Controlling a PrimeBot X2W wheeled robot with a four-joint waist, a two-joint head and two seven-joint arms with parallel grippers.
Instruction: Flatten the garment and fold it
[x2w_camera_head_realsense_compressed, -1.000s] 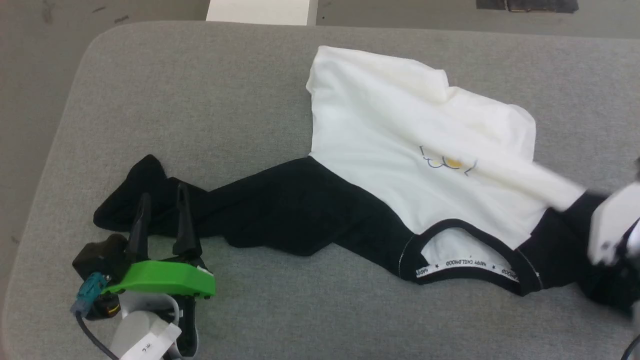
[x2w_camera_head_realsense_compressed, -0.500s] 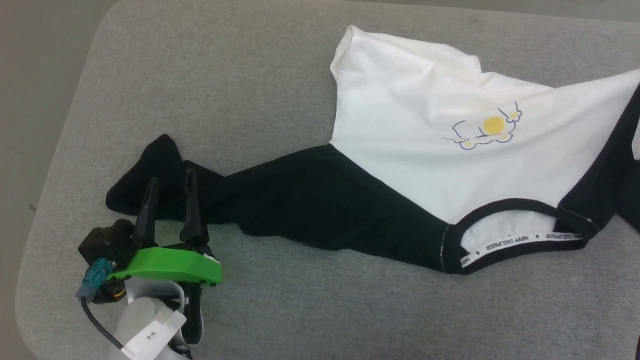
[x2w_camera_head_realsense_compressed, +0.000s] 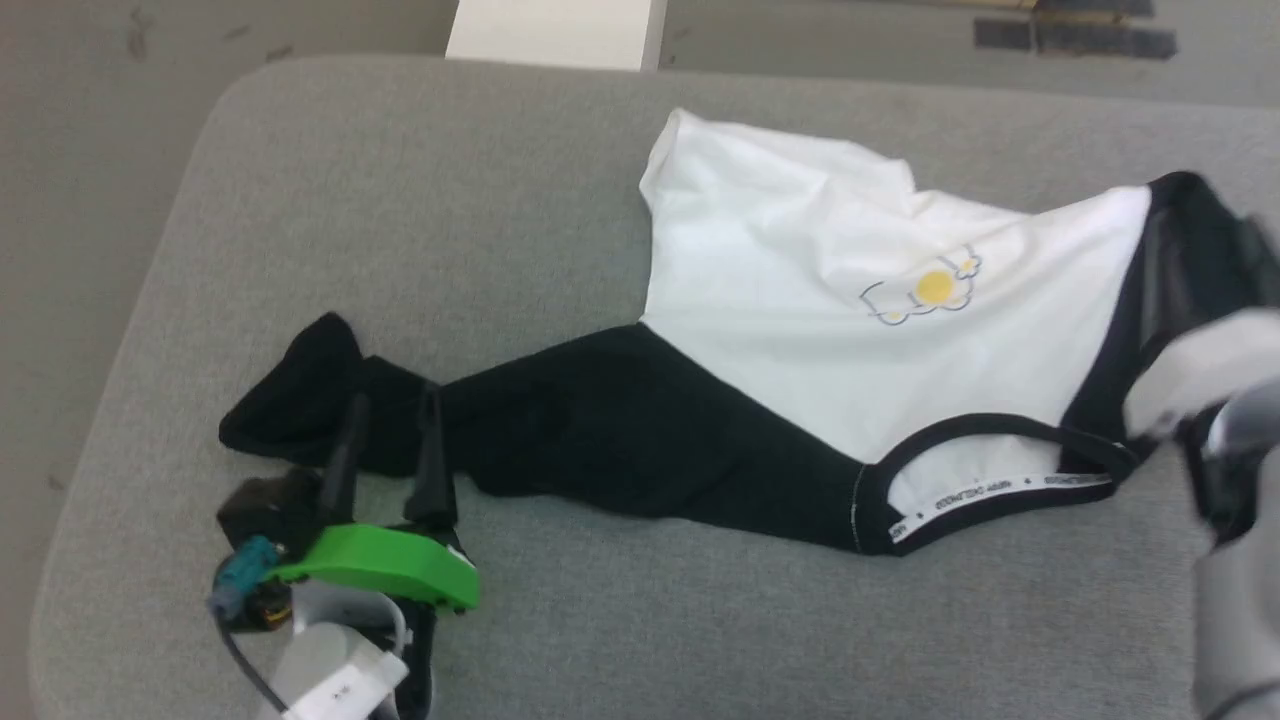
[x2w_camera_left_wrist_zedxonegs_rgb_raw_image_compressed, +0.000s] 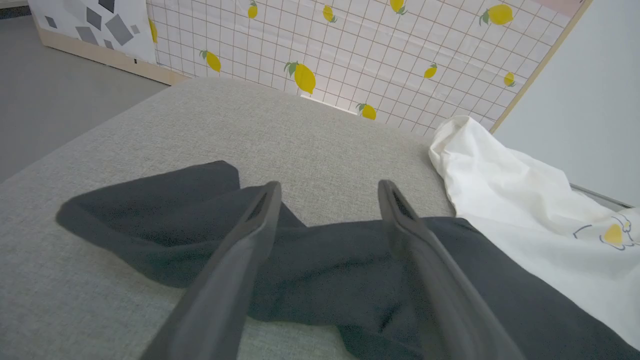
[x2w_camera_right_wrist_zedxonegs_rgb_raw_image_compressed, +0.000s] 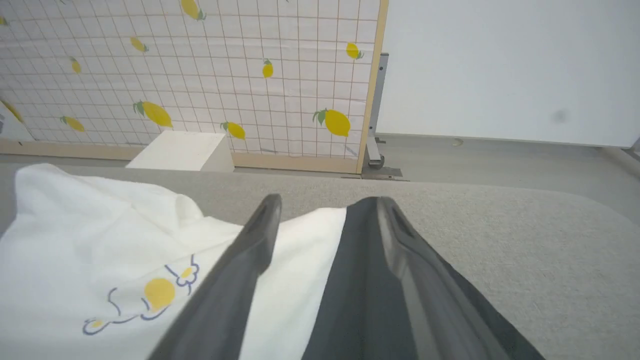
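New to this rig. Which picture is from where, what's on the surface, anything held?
It is a two-armed wheeled robot. One picture comes from its head camera, looking down. The other two come from a camera on each wrist, looking along that arm's two dark fingers. On the grey padded surface lies a white T-shirt with black sleeves and a small yellow chest graphic, rumpled. The left gripper stands open at one black sleeve, and the right gripper stands open over the other. Nothing is held.

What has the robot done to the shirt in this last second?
The right pincer pulled the folded-over side of the T-shirt out to the robot's right, uncovering the yellow drawing, then opened and let go of the black sleeve. The left pincer stayed open over the other sleeve, which did not move.
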